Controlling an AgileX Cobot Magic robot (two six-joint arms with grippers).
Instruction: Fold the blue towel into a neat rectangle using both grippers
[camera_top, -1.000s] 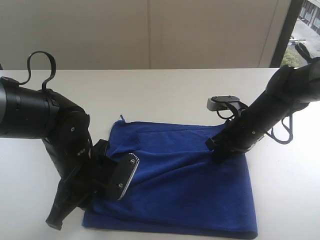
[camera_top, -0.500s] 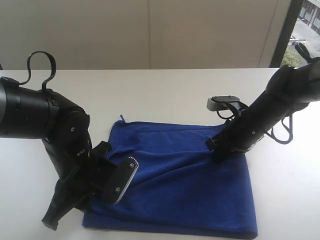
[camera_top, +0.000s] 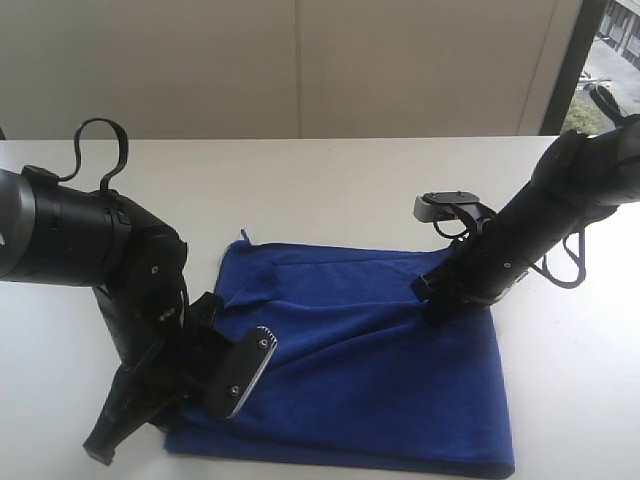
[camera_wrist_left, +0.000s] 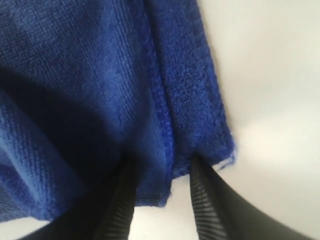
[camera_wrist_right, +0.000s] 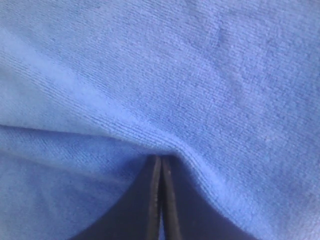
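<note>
The white table (camera_top: 330, 180) carries the towel (camera_top: 360, 350), lying flat in two layers midway between the side edges and towards the near edge. The right pincer (camera_wrist_right: 161, 161) is clenched on a pucker of towel by its right hem. The left pincer (camera_wrist_left: 160, 172) is released, fingers (camera_wrist_left: 117, 210) astride the near-left corner.

blue towel (camera_wrist_left: 90, 90) with stitched hem, corner on white table (camera_wrist_left: 270, 75), claw (camera_wrist_left: 161, 167) fingers spread astride its edge
</note>
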